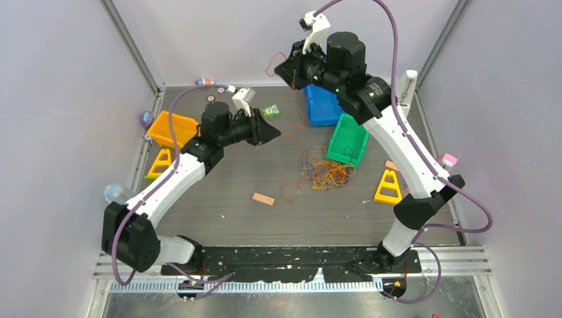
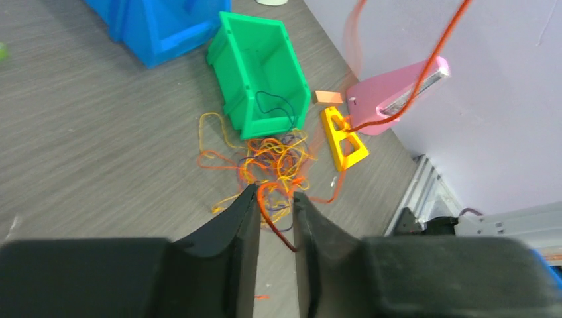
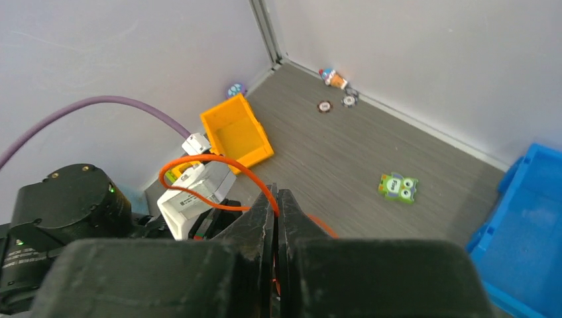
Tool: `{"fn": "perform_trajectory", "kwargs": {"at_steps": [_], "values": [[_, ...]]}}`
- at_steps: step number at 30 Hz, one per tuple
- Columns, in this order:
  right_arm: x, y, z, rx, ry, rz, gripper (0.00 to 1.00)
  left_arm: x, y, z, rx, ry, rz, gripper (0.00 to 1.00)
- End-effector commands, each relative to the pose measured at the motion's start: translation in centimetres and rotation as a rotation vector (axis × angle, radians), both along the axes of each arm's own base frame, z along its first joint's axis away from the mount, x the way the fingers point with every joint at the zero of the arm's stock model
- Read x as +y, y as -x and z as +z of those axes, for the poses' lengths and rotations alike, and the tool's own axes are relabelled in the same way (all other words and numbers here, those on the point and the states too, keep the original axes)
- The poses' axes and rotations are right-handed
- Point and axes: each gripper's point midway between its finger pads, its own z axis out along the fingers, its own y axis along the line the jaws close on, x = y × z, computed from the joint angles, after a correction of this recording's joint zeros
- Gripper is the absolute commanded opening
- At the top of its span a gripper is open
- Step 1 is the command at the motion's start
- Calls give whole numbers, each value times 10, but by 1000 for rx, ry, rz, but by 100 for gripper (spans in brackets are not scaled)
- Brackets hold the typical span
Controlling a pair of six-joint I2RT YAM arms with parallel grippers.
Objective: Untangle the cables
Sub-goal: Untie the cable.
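The cables (image 1: 325, 173) lie as a tangled bunch of orange-yellow, red and dark wires on the table in front of the green bin (image 1: 351, 139). The bunch also shows in the left wrist view (image 2: 275, 159). My right gripper (image 1: 285, 68) is raised high at the back and is shut on a red-orange wire (image 3: 199, 162), pinched at its fingertips (image 3: 276, 192). My left gripper (image 1: 272, 131) hovers left of the bunch. Its jaws (image 2: 275, 191) stand a little apart, and a red wire (image 2: 272, 205) crosses the gap between them. A dark wire (image 2: 275, 103) lies in the green bin.
A blue bin (image 1: 321, 106) stands behind the green bin (image 2: 262, 73). An orange bin (image 1: 173, 129) sits at the left. Yellow triangular stands are at the right (image 1: 388, 187) and left (image 1: 160, 162). A wooden block (image 1: 263, 199) and a green owl toy (image 1: 270, 111) lie on the table.
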Motion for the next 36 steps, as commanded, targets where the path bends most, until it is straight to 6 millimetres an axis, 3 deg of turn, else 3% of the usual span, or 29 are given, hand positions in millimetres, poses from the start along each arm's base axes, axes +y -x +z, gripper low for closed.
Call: {"fn": "perform_trajectory", "kwargs": {"at_steps": [1,2,4,9,14,22,27,36], "values": [[-1,3,9,7,-56,35,5,-19,-8,19,-55,1,-63,48],[-3,2,9,8,-56,34,5,-16,-10,11,-32,-31,-46,61],[-6,1,7,14,-57,30,5,-2,-14,-3,-3,-108,28,75],[-11,-2,7,16,-57,23,5,67,-27,-8,-21,-236,367,88],[-10,-2,2,30,-56,33,5,86,-18,19,-141,-172,380,92],[-4,1,-3,51,-60,61,5,77,-7,61,-397,-132,281,99],[-2,3,-3,58,-64,81,5,49,-7,81,-502,-55,139,100],[1,10,-2,65,-81,116,6,-1,-24,101,-492,87,-85,100]]}}
